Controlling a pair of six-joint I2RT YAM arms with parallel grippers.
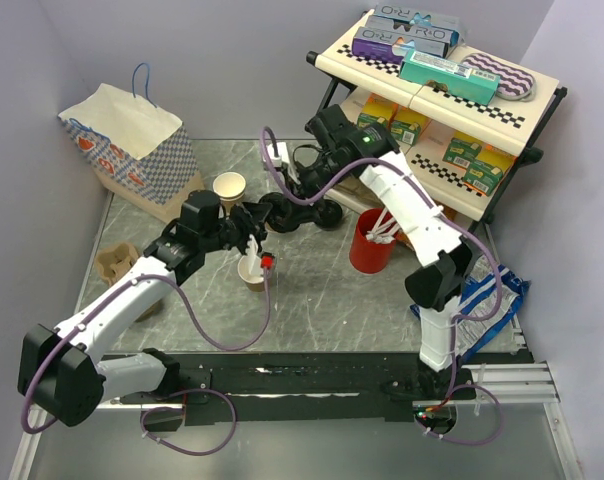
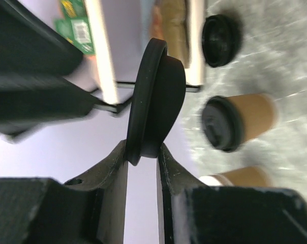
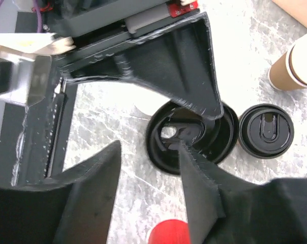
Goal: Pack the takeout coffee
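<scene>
The black lid (image 2: 156, 96) stood on its edge, pinched by its rim between the two fingers of the left gripper (image 2: 143, 152), which were clenched on it from both faces. In the right wrist view the same lid hung high over the table (image 1: 332, 300), and the right gripper (image 3: 149, 152) was beside it with its fingers released and spread apart, gripping nothing. One lidded cup (image 2: 245, 119) stood upright on the table a little further away, well apart from the bag. Beyond it lay a second black round top, but I could not tell if a cup was under that one. An open cup (image 1: 252, 273) with a white inside stood just below the left gripper. In my judgement the step in hand was to bring the lid onto this open cup. To do it well, the wrist should first turn the lid flat with its hollow side down, then centre it over the rim before pressing. The pinch was only at the edge, so the lid could swing or slip, and a skew press could tip the light cup. The paper bag (image 1: 132, 140) and the cardboard carrier (image 1: 115, 262) waited at the left side.
</scene>
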